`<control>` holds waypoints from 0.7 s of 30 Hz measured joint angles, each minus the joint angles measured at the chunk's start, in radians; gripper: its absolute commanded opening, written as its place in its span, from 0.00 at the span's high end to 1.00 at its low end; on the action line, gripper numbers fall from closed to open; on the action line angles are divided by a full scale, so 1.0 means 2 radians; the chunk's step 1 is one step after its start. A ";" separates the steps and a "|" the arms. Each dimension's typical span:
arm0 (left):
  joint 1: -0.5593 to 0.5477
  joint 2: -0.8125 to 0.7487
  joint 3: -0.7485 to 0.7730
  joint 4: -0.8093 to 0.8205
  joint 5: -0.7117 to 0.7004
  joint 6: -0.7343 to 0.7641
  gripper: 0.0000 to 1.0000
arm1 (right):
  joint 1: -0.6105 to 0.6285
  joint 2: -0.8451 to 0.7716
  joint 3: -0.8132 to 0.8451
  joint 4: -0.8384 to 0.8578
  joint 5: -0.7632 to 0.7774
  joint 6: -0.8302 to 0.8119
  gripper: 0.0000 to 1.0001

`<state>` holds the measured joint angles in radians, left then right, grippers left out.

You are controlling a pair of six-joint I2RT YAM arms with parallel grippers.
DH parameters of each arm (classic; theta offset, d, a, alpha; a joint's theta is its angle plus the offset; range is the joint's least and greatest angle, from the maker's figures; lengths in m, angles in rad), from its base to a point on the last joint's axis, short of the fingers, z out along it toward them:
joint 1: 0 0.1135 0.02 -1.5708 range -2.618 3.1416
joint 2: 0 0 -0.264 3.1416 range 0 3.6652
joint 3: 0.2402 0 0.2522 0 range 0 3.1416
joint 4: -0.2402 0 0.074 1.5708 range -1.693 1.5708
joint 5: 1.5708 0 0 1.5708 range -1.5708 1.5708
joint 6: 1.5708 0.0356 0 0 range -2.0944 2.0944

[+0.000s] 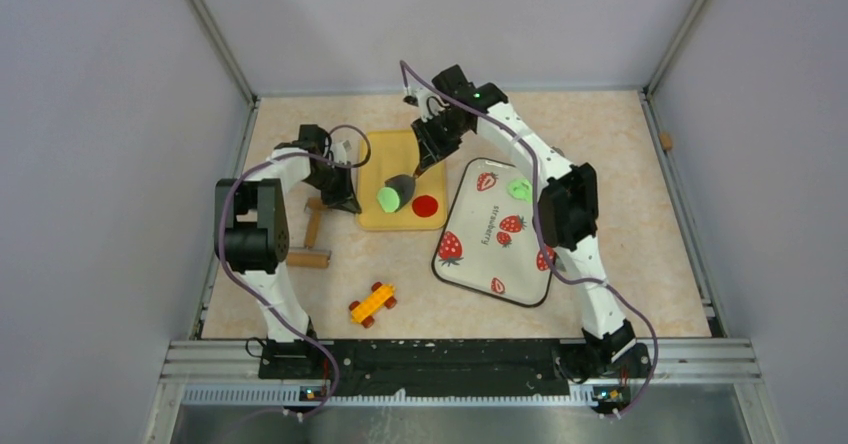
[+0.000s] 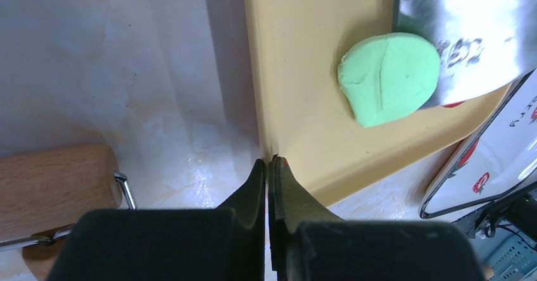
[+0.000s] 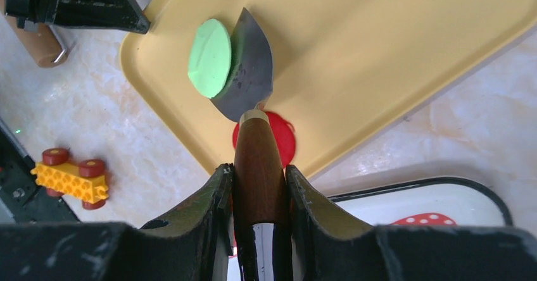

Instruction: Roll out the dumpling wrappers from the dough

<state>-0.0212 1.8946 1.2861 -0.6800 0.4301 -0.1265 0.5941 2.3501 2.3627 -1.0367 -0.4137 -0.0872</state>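
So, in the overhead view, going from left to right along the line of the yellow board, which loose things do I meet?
rolling pin → dough → red disc → green wrapper piece, lying on the strawberry tray. The toy car is left out: it overlaps the dough sideways.

- From above and behind, we look down on the whole table (image 1: pixel 620 134).
- Our two wrist views sit close, both sharing the yellow board (image 2: pixel 297 72) and the dough (image 2: pixel 389 78).

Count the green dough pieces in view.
2. One lump lies on the yellow board, against the knife blade; another piece sits on the strawberry tray. Others may be hidden.
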 measured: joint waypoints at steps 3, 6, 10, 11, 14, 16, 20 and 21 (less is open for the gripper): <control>0.000 0.005 0.003 -0.001 0.002 -0.001 1.00 | 0.000 0.000 0.015 0.002 0.025 -0.010 1.00; 0.000 0.007 0.005 -0.002 0.004 -0.001 1.00 | -0.002 0.000 0.031 0.011 0.060 -0.025 1.00; 0.000 0.007 0.006 -0.002 0.004 -0.001 1.00 | -0.008 0.000 0.034 0.022 0.082 -0.035 1.00; 0.000 0.008 0.006 -0.002 0.004 -0.001 1.00 | -0.009 0.000 0.034 0.023 0.083 -0.035 1.00; 0.000 0.014 0.010 -0.004 0.004 -0.001 0.97 | -0.012 -0.001 0.034 0.024 0.084 -0.037 1.00; 0.000 0.018 0.011 -0.005 0.004 0.000 0.87 | -0.015 -0.004 0.034 0.023 0.085 -0.038 1.00; 0.000 0.022 0.016 -0.008 0.008 0.002 0.69 | -0.023 -0.026 0.028 0.022 0.079 -0.036 1.00; 0.000 0.022 0.018 -0.010 0.010 0.004 0.67 | -0.027 -0.042 0.016 0.022 0.076 -0.035 1.00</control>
<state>-0.0216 1.9388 1.3224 -0.6991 0.4503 -0.1188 0.5400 2.2654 2.3955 -0.9928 -0.2626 -0.1574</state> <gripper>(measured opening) 0.252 0.301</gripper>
